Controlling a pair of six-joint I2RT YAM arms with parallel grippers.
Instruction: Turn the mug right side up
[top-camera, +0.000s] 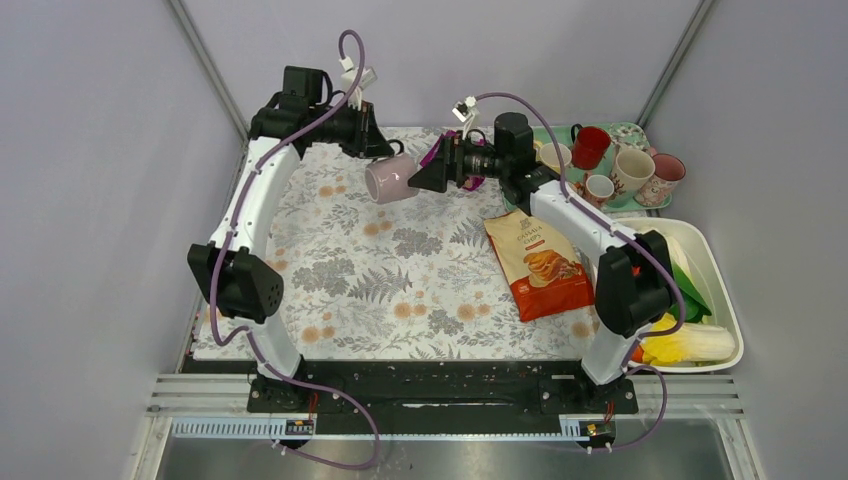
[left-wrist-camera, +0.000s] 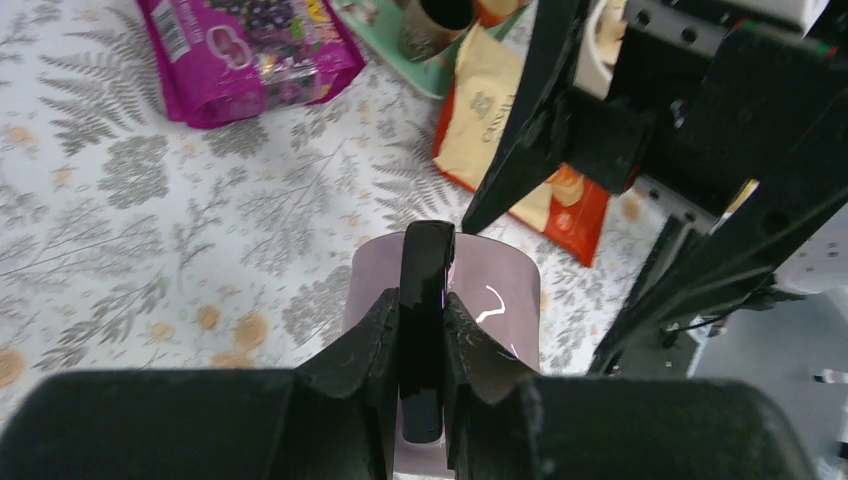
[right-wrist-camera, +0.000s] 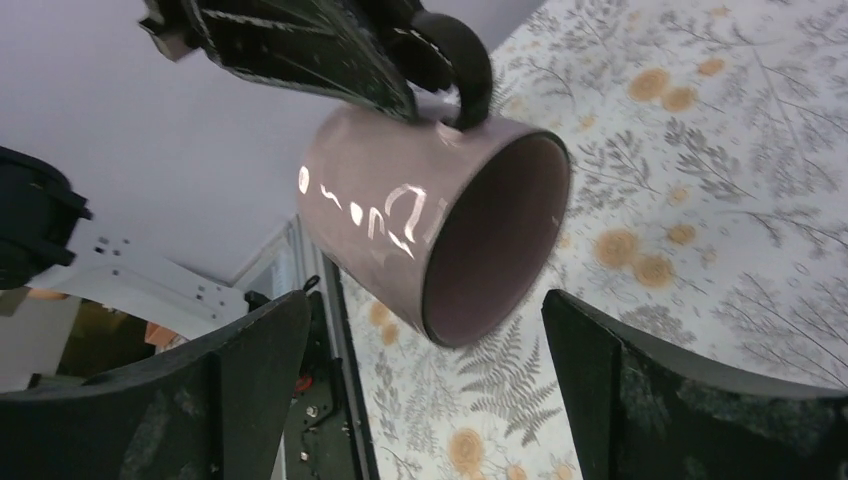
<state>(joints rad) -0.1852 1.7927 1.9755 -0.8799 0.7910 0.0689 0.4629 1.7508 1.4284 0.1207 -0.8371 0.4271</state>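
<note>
Two grippers are meeting at the mug (right-wrist-camera: 400, 215): the left gripper (left-wrist-camera: 421, 305) is clamping its jaws tight on the black handle (right-wrist-camera: 465, 60), hanging the mug sideways in mid-air, its mouth (right-wrist-camera: 495, 235) facing the right gripper (right-wrist-camera: 425, 305), whose empty jaws are gaping wide either side of it, not touching, apparently to regrip the body for uprighting.
</note>
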